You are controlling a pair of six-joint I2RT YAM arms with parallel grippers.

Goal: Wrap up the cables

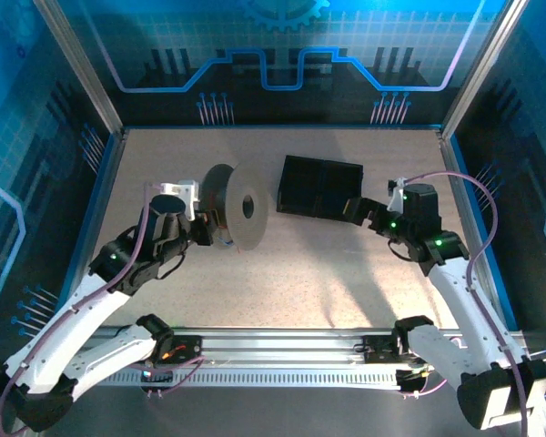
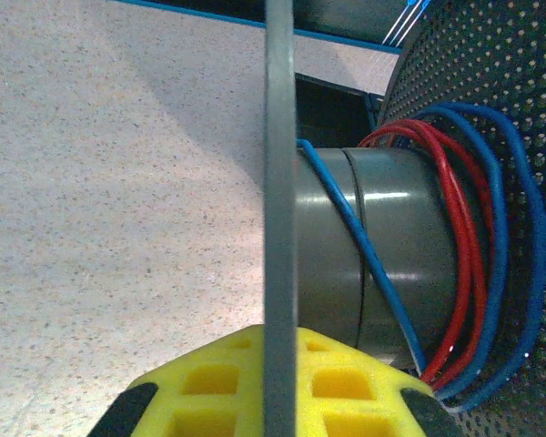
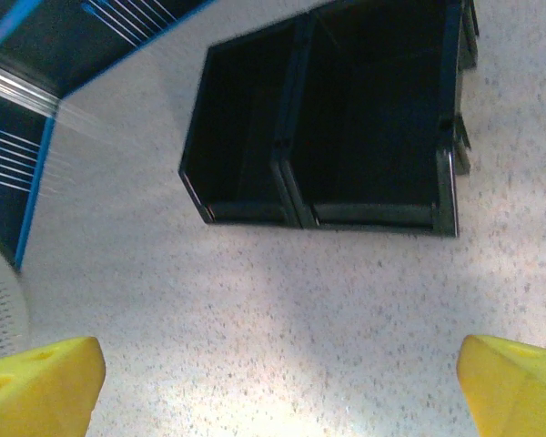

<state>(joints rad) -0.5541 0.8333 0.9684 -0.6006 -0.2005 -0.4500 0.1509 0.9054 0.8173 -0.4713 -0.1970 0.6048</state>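
Thin blue wire (image 2: 367,264) and thin red wire (image 2: 473,273) coil round my grey plastic spool's (image 1: 232,205) horizontal hub (image 2: 409,209) above the tabletop (image 1: 300,273); left jaws clamp its flange (image 2: 279,182), right jaws stand apart.

cool blue light tints the walls (image 1: 36,137); the table (image 1: 346,264) glows brighter at its middle, with soft shadows. glare streaks the grey hub (image 2: 396,196) and glints on the red cable (image 2: 470,264). the spool flange (image 2: 279,182), close to the lens, is blurred.
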